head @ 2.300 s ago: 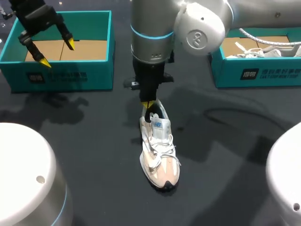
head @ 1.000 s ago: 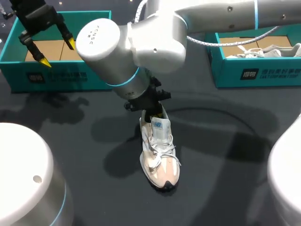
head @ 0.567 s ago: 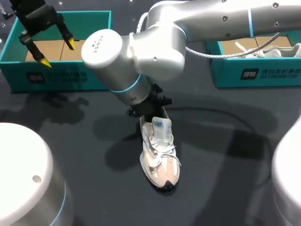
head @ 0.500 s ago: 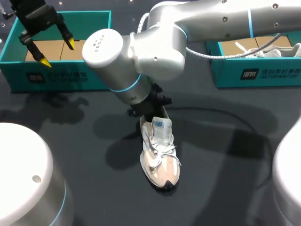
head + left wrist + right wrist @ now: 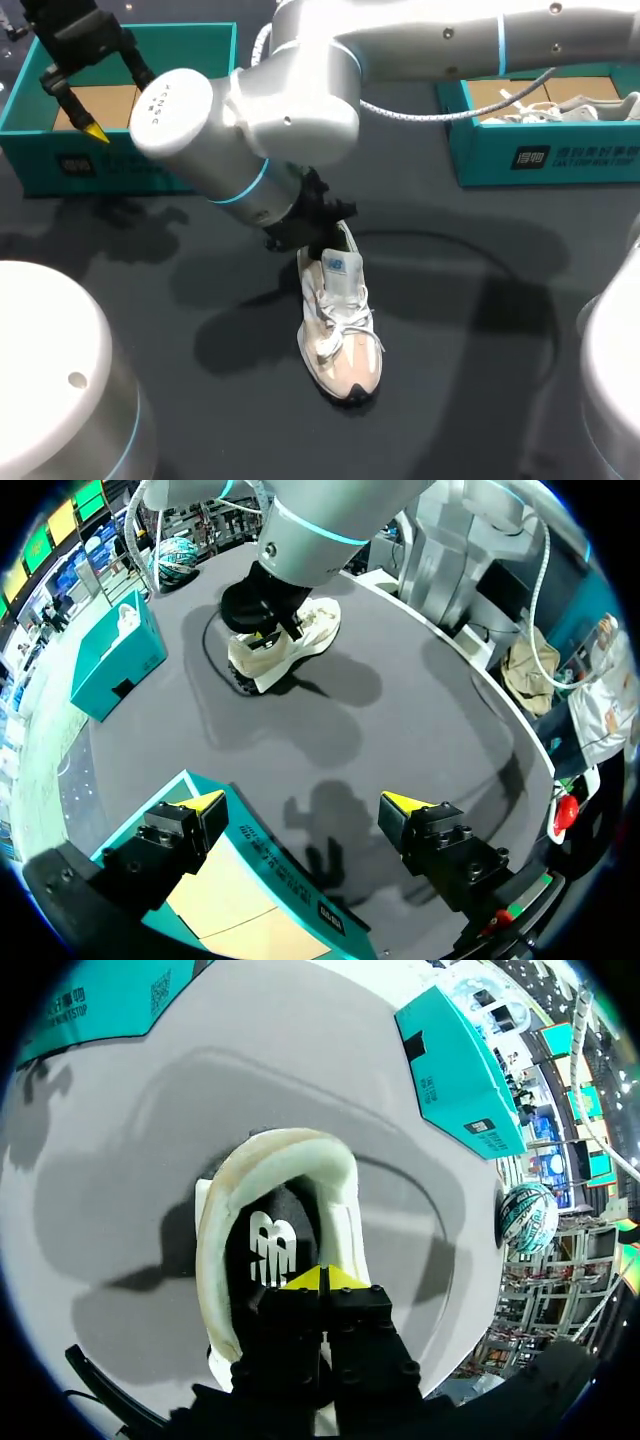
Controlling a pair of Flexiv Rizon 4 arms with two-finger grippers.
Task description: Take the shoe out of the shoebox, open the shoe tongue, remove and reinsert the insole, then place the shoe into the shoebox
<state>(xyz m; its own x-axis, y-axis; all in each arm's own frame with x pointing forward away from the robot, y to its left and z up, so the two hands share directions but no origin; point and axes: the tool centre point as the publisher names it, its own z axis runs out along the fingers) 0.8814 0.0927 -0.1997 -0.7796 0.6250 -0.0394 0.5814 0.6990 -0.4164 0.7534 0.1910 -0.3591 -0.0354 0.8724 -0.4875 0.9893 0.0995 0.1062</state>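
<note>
Light, soft shoe (image 5: 338, 325) likely skids; right jaws, clenched inside its twelve-o'clock heel, should pinch the floppy insole (image 5: 272, 1248) edge; left jaws released.

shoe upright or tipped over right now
Upright: the shoe stands on its sole on the table, laces on top, heel opening facing up.

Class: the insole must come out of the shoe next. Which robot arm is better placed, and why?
Right. The right gripper sits in the heel opening of the shoe, tips together over the insole. The left gripper hangs open above the shoebox, well away from it.
</note>
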